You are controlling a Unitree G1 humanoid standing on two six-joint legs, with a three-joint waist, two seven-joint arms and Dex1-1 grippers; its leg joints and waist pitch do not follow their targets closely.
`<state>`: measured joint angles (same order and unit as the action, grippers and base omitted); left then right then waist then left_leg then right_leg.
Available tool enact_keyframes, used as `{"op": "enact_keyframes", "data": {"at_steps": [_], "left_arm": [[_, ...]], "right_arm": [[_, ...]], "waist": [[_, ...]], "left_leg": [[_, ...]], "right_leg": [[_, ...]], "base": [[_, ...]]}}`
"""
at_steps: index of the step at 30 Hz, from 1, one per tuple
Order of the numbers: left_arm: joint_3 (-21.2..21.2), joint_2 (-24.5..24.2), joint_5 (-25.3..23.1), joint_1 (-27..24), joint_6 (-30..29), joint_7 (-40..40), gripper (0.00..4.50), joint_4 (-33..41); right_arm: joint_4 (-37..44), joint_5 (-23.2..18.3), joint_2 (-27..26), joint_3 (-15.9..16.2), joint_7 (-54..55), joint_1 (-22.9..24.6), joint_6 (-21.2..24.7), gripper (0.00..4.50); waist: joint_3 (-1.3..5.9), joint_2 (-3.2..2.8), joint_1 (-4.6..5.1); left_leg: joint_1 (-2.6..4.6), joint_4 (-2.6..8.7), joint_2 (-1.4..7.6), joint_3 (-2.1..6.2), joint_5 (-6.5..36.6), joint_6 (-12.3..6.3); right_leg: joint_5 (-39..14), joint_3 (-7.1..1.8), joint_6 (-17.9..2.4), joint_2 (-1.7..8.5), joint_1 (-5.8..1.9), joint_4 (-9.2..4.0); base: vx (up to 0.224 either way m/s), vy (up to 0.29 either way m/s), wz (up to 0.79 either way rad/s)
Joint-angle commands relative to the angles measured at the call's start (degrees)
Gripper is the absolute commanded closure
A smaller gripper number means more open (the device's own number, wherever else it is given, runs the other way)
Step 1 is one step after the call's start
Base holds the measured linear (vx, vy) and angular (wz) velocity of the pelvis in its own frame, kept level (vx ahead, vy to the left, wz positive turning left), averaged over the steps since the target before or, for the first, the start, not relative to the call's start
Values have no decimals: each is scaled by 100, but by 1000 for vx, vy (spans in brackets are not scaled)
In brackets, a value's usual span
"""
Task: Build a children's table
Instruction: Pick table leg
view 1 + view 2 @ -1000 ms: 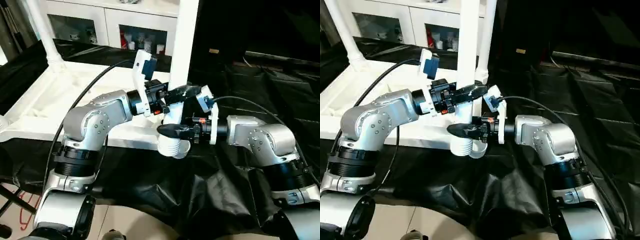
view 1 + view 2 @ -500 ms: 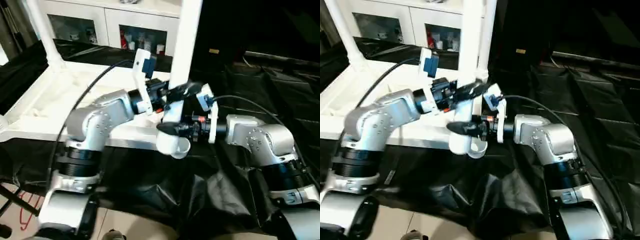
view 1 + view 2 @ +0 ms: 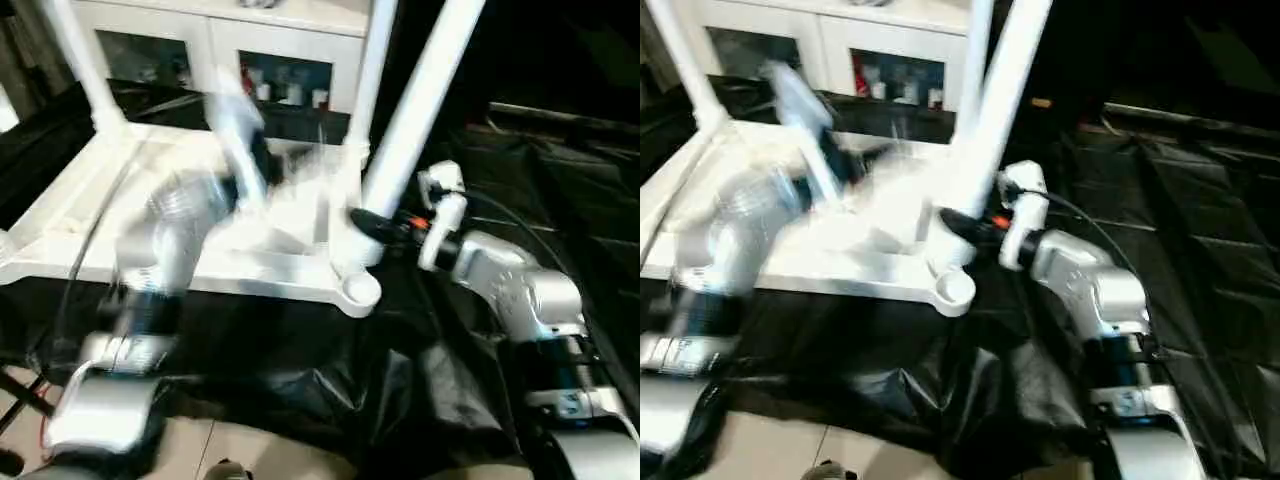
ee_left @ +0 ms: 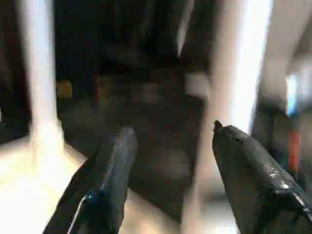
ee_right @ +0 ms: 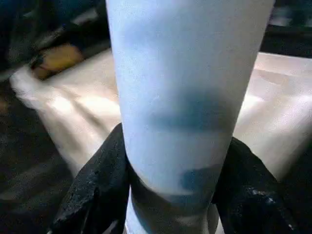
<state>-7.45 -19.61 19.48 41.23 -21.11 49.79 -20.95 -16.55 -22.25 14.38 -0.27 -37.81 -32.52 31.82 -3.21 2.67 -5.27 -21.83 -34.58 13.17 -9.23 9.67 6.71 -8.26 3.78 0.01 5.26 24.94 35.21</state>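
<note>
The right claw (image 5: pixel 170 195) is clamped around a white table leg (image 3: pixel 420 110), low on the tube, just above the near corner socket (image 3: pixel 358 290) of the upturned white tabletop (image 3: pixel 90 215). That leg leans away to the right, its top cut off by the frame edge. The left claw (image 4: pixel 168 170) is spread wide with nothing between its fingers (image 4: pixel 114 175); its arm is a blur over the tabletop's underside. Three legs can be counted: the held one, another upright just behind it (image 3: pixel 375 60), and a third at the far left corner (image 3: pixel 80 65). The tabletop lies on black sheeting (image 3: pixel 300 380), in front of a white glass-door cabinet (image 3: pixel 230 50).
</note>
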Motion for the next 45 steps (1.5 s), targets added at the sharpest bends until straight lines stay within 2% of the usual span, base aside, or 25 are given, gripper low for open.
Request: {"op": "enact_keyframes", "data": {"at_steps": [1, 5, 6, 8, 10, 11, 12, 13, 14, 15, 17, 20, 22, 23, 24, 25, 26, 27, 32, 34, 36, 37, 40, 45], "left_arm": [[-759, -197, -651, 12, 416, 546, 158, -90], [-1387, -404, -1072, 30, 804, 1193, 158, -492], [-1482, -401, -1202, 76, 904, 1290, 187, -682], [-1626, -401, -1440, 179, 1137, 1426, 194, -1058], [-1800, -438, -1706, 290, 1413, 1573, 199, -1444], [-1861, -459, -1785, 336, 1491, 1665, 226, -1616], [-1905, -472, -1847, 383, 1515, 1705, 235, -1769], [-1947, -482, -1889, 429, 1566, 1738, 238, -1901], [-1984, -501, -1915, 465, 1623, 1805, 239, -2024], [-2011, -502, -1979, 519, 1723, 1765, 239, -2186], [-2043, -477, -2149, 661, 1924, 1636, 280, -2591], [-2018, -451, -2296, 815, 2139, 1658, 285, -2988], [-1963, -421, -2286, 879, 2195, 1723, 294, -3133], [-1961, -421, -2285, 883, 2197, 1728, 321, -3139], [-1961, -414, -2297, 905, 2225, 1755, 325, -3188], [-1968, -408, -2312, 923, 2237, 1781, 326, -3233], [-1975, -400, -2335, 951, 2290, 1801, 332, -3312], [-1978, -393, -2350, 970, 2327, 1813, 332, -3368], [-1924, -296, -2455, 1120, 2523, 1767, 393, -3799], [-1843, -241, -2450, 1182, 2568, 1842, 413, -3968], [-1799, -222, -2427, 1197, 2546, 1895, 415, -4011], [-1733, -196, -2374, 1209, 2465, 1942, 421, -4034], [-1542, -123, -2173, 1206, 2092, 2028, 440, -3966], [-1208, 113, -1901, 1024, 967, 1519, 450, -3542]], "right_arm": [[-6, 211, 106, -60, 216, 18, -215, 257], [-67, 308, 170, -21, 306, 53, -292, 257], [-79, 303, 172, -21, 310, 56, -309, 257], [-98, 331, 155, -18, 322, 69, -377, 257], [-126, 393, 126, -16, 345, 77, -451, 257], [-123, 411, 115, -17, 355, 87, -463, 257], [-118, 423, 106, -17, 364, 97, -467, 257], [-118, 436, 97, -16, 375, 103, -478, 257], [-89, 441, 99, -4, 371, 130, -468, 257], [-70, 459, 109, 20, 374, 157, -474, 257], [-16, 478, 134, 67, 353, 229, -477, 257], [8, 471, 139, 72, 335, 267, -473, 257], [-7, 483, 136, 70, 320, 273, -487, 257], [-9, 484, 136, 70, 319, 274, -489, 257], [-21, 495, 134, 73, 303, 276, -493, 257], [-30, 510, 137, 83, 285, 281, -499, 257], [-35, 525, 133, 91, 279, 282, -504, 257], [-37, 535, 130, 96, 277, 283, -507, 257], [-26, 525, 123, 109, 274, 283, -513, 257], [-18, 542, 124, 124, 263, 290, -525, 257], [-16, 569, 124, 142, 247, 295, -535, 257], [-7, 583, 121, 150, 235, 301, -535, 257], [22, 588, 118, 154, 226, 314, -529, 257], [103, 508, 53, 131, 234, 330, -463, 257]], "waist": [[494, -93, 19], [487, -106, 27], [477, -120, 34], [468, -101, 38], [473, -134, 44], [474, -142, 46], [469, -157, 50], [465, -146, 52], [465, -164, 53], [468, -168, 48], [462, -174, 48], [469, -186, 37], [478, -186, 31], [475, -178, 29], [475, -195, 28], [473, -189, 29], [473, -213, 28], [474, -199, 29], [467, -195, 21], [467, -193, 22], [467, -191, 20], [464, -189, 35], [476, -180, 46], [466, -152, 58]], "left_leg": [[83, 392, -103, -114, 797, 160], [75, 392, -104, -120, 855, 171], [78, 393, -116, -126, 925, 145], [81, 397, -122, -128, 1072, 140], [87, 402, -120, -114, 1205, 175], [92, 403, -120, -112, 1227, 187], [95, 406, -120, -107, 1284, 199], [93, 407, -119, -105, 1313, 204], [98, 409, -118, -104, 1336, 207], [118, 407, -112, -103, 1384, 208], [110, 409, -118, -105, 1423, 191], [113, 407, -118, -98, 1441, 176], [109, 406, -119, -95, 1411, 167], [105, 407, -115, -94, 1404, 163], [110, 408, -106, -92, 1411, 163], [113, 407, -107, -94, 1438, 151], [114, 407, -107, -91, 1447, 151], [116, 403, -112, -96, 1460, 141], [113, 405, -111, -95, 1473, 123], [114, 402, -127, -98, 1503, 116], [113, 408, -116, -92, 1490, 114], [79, 416, -117, -84, 1426, 118], [98, 399, -119, -96, 1374, 86], [93, 395, -103, -103, 1268, 7]], "right_leg": [[-862, -156, -904, 113, -432, -296], [-716, -171, -1057, 126, -445, -277], [-792, -171, -1054, 119, -438, -308], [-1028, -174, -994, 126, -439, -342], [-1275, -171, -938, 140, -439, -370], [-1299, -171, -935, 138, -433, -366], [-1372, -171, -931, 140, -431, -375], [-1402, -169, -943, 141, -434, -377], [-1414, -170, -951, 137, -430, -379], [-1435, -170, -977, 139, -419, -376], [-1430, -169, -995, 127, -421, -395], [-1391, -165, -1031, 137, -430, -392], [-1360, -164, -1053, 140, -439, -381], [-1333, -163, -1081, 143, -439, -379], [-1281, -166, -1126, 147, -433, -371], [-1276, -164, -1151, 145, -431, -377], [-1267, -164, -1161, 146, -434, -375], [-1265, -165, -1168, 145, -435, -381], [-1323, -165, -1176, 153, -442, -387], [-1490, -158, -1121, 147, -439, -412], [-1506, -159, -1116, 155, -441, -412], [-1419, -157, -1136, 156, -464, -396], [-1208, -162, -1238, 152, -457, -374], [-1118, -164, -1334, 156, -466, -356]], "base": [[0, 0, 0], [0, 0, 0], [0, 0, 0], [0, 0, 0], [0, 0, 0], [0, 0, 0], [0, 0, 0], [0, 0, 0], [0, 0, 0], [0, 0, 0], [0, 0, 0], [0, 0, 0], [0, 0, 0], [0, 0, 0], [0, 0, 0], [0, 0, 0], [0, 0, 0], [0, 0, 0], [0, 0, 0], [0, 0, 0], [0, 0, 0], [0, 0, 0], [0, 0, 0], [0, 0, 0]]}}
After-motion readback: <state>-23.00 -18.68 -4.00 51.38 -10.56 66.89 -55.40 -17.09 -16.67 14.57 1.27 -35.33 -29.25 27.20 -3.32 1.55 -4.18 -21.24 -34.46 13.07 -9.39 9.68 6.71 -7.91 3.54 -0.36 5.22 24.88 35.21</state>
